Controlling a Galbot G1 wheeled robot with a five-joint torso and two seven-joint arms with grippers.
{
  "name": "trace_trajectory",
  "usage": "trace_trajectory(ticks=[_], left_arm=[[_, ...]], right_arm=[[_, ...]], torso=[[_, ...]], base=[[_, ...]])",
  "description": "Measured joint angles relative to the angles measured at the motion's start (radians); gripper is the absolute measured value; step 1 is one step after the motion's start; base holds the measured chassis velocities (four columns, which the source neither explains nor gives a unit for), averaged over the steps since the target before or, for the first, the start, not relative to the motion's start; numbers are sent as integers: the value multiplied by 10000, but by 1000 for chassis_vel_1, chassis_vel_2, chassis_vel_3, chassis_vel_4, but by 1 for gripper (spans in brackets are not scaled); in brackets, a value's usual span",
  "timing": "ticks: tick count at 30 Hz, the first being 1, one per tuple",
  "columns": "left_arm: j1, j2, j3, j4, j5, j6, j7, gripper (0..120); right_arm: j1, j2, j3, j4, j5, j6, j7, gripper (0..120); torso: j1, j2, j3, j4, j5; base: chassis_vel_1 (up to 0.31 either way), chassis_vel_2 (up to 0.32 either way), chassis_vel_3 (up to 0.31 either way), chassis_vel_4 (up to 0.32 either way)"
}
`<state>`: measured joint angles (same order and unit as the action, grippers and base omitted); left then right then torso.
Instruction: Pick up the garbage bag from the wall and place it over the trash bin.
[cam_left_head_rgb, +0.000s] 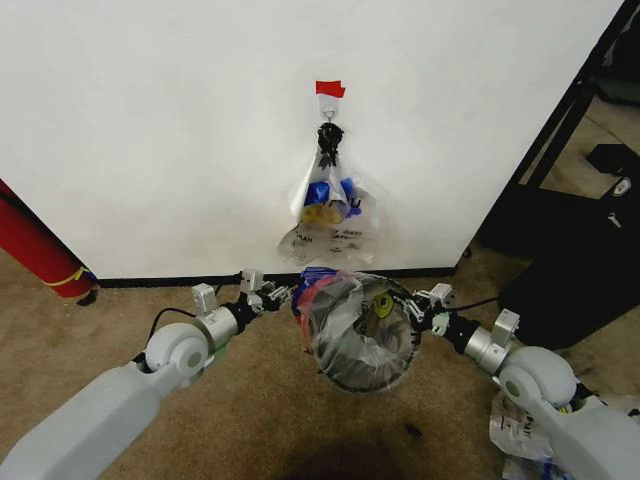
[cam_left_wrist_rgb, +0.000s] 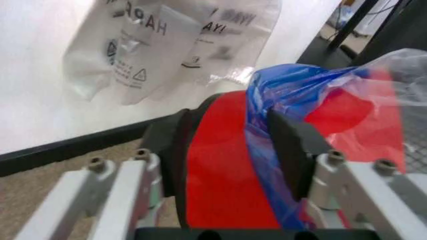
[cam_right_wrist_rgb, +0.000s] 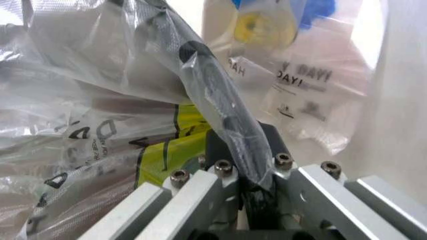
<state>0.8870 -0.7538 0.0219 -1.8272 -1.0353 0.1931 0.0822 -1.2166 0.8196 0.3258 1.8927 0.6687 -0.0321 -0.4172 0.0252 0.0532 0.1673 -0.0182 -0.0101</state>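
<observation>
**Bag stretched over the bin mouth**

Garbage bag (cam_left_head_rgb: 350, 310), thin and see-through with blue handles, lies draped over the rim of the trash bin (cam_left_head_rgb: 362, 362), which is held up in the air just in front of the wall (cam_left_head_rgb: 150, 130). Left gripper (cam_left_head_rgb: 285, 296) sits at the bin's left side, its jaws open at a blue handle (cam_left_wrist_rgb: 267, 135) of the bag. Right gripper (cam_left_head_rgb: 415, 302) sits at the bin's right side, jaws clamped on plastic film pulled over the bin's black rim (cam_right_wrist_rgb: 223, 120). Above the bin, more bags (cam_left_head_rgb: 330, 215) hang from a hook (cam_left_head_rgb: 329, 112) under red tape (cam_left_head_rgb: 330, 89).
</observation>
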Motion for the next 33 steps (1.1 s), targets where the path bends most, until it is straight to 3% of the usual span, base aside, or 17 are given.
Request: trace_trajectory(ticks=[8, 12, 16, 19, 22, 26, 30, 33], left_arm=[[473, 169, -786, -635, 53, -56, -684, 75], [1501, 575, -1527, -1801, 228, -536, -1141, 93], [1850, 662, -1544, -2417, 491, -548, -1335, 86], [2105, 589, -1542, -3355, 839, -474, -1513, 70], [2142, 511, -1509, -3775, 883, -344, -1657, 64], [2360, 433, -1165, -5055, 966, 339, -2489, 45], [2356, 492, -967, -5364, 981, 646, -2859, 35], [2105, 499, -688, -5647, 993, 1346, -2963, 19]], right_arm=[[-133, 372, 30, 235, -223, -200, 943, 0], [-181, 1176, -268, 387, -323, -144, 3226, 0], [-402, 1761, -296, 708, -346, -379, 4488, 0], [-730, 2410, -323, 1210, -350, -989, 5804, 0], [-971, 2716, -343, 1454, -343, -1284, 6461, 0], [-1585, 3820, -478, 1861, -764, -1703, 8566, 0], [-1737, 4480, -559, 1899, -1119, -1715, 9110, 0], [-1903, 5423, -619, 1723, -1980, -1392, 9277, 0]], torso=[[0, 0, 0, 0, -2], [0, 0, 0, 7, 0], [0, 2, 0, 3, -3], [0, 3, -1, 3, -2], [0, 3, -1, 0, -3], [-1, 3, -1, 0, -2], [-1, 3, -1, 1, -1], [-1, 3, -1, 2, -1]], base=[[0, 0, 0, 0], [0, 0, 0, 0], [0, 0, 0, 0], [0, 0, 0, 0], [0, 0, 0, 0], [0, 0, 0, 0], [0, 0, 0, 0], [0, 0, 0, 0]])
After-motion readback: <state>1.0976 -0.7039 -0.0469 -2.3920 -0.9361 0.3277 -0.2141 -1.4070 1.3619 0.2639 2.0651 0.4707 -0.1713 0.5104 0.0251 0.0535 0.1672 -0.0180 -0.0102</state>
